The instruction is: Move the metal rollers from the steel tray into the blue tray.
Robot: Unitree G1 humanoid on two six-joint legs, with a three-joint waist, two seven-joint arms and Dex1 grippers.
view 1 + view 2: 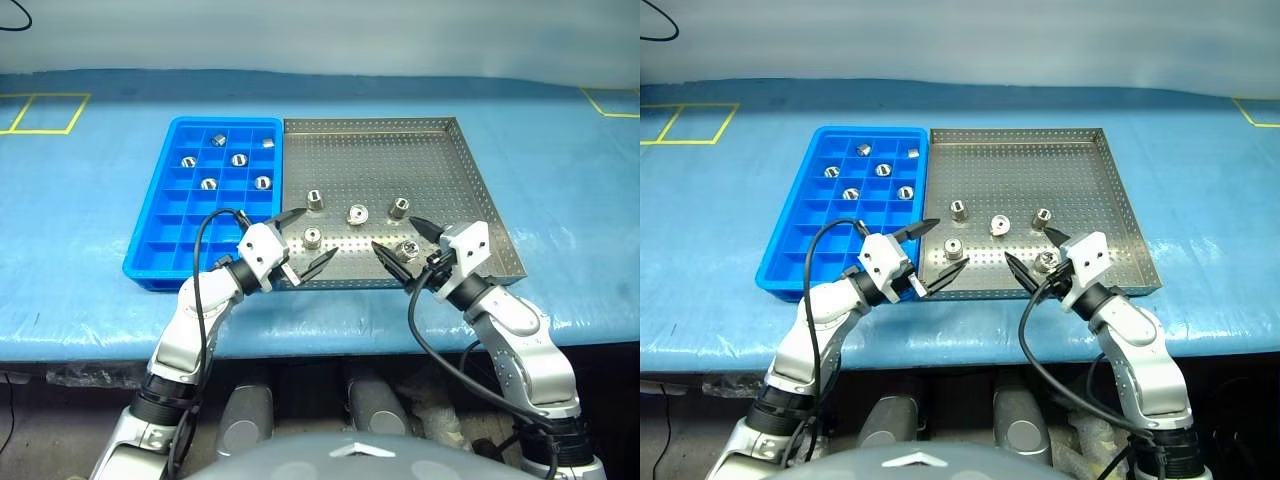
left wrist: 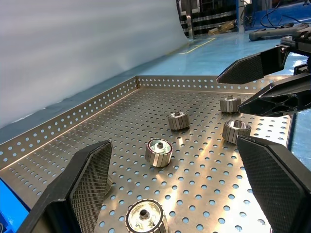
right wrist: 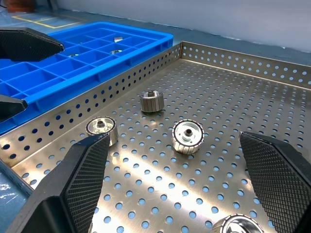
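1. The left pincer (image 1: pixel 304 240) hangs over the steel tray's (image 1: pixel 440 160) near left corner, its black fingers spread wide with nothing between them.
2. The right pincer (image 1: pixel 403 243) hangs over the near rim of the same tray, towards its right end, fingers likewise spread and empty; one roller (image 1: pixel 407 248) lies on the tray floor just between those fingers.
3. A second roller (image 1: pixel 312 237) sits on the tray floor close by the left pincer's tips.
4. Further into the steel tray, about its middle, three rollers (image 1: pixel 357 213) stand in a loose row, well apart from each other.
5. The blue tray (image 1: pixel 160 250) lies touching the steel tray's left rim, on the blue worktop (image 1: pixel 560 180).
6. Six more rollers (image 1: pixel 238 160) rest in separate compartments in the blue tray's far half; its near rows hold none.
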